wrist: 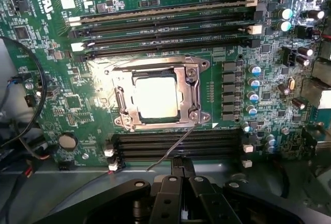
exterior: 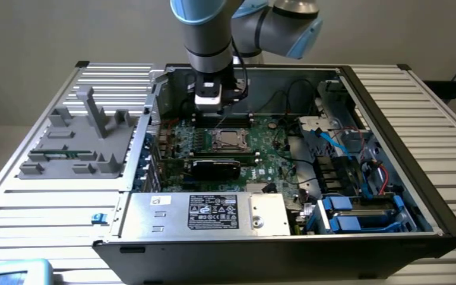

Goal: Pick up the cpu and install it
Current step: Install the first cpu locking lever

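The cpu [wrist: 155, 98], a pale silvery square, lies flat inside the metal-framed socket [wrist: 192, 95] on the green motherboard [wrist: 217, 32]. In the exterior view the cpu [exterior: 228, 139] sits left of the middle of the open computer case. My gripper [exterior: 209, 110] hangs over the board just behind the socket, a short way above it. Its fingers [wrist: 182, 168] are pressed together with nothing between them. A thin wire lever [wrist: 173, 146] slants from the socket's corner towards the fingertips.
Memory slots [wrist: 170, 19] flank the socket on both sides. A black card [exterior: 216, 167] and a silver box with a white label [exterior: 212, 212] lie nearer the case front. Blue drive bays [exterior: 347, 214] and cables are at the exterior view's right, and a grey fixture [exterior: 81, 142] at its left.
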`<state>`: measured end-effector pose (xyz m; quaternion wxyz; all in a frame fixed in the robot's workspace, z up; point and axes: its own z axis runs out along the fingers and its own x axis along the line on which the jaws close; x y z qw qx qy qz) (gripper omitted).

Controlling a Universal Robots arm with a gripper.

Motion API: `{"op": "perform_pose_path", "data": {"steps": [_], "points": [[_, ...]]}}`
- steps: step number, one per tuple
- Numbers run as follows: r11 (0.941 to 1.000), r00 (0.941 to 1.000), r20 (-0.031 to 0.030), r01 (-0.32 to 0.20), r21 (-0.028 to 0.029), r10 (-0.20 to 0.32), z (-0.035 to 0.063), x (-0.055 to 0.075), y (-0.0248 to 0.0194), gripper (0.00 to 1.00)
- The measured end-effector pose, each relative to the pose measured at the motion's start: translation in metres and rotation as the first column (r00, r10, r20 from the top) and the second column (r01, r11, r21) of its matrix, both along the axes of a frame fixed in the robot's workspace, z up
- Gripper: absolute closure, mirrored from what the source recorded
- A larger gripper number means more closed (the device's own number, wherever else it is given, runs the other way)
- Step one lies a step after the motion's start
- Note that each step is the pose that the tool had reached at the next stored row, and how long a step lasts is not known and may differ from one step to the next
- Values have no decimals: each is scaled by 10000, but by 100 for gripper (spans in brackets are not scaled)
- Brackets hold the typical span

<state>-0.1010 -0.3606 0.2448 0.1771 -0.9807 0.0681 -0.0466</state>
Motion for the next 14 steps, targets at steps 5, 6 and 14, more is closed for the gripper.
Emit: {"op": "perform_pose_path", "data": {"steps": [5, 6, 14], "points": [[9995, 9995, 0, 306, 0, -306, -49, -38, 0, 89], [9995, 9995, -1, 325, -1, -325, -59, -55, 0, 89], [9970, 9973, 8, 728, 272, -728, -115, -100, 1, 89]]}}
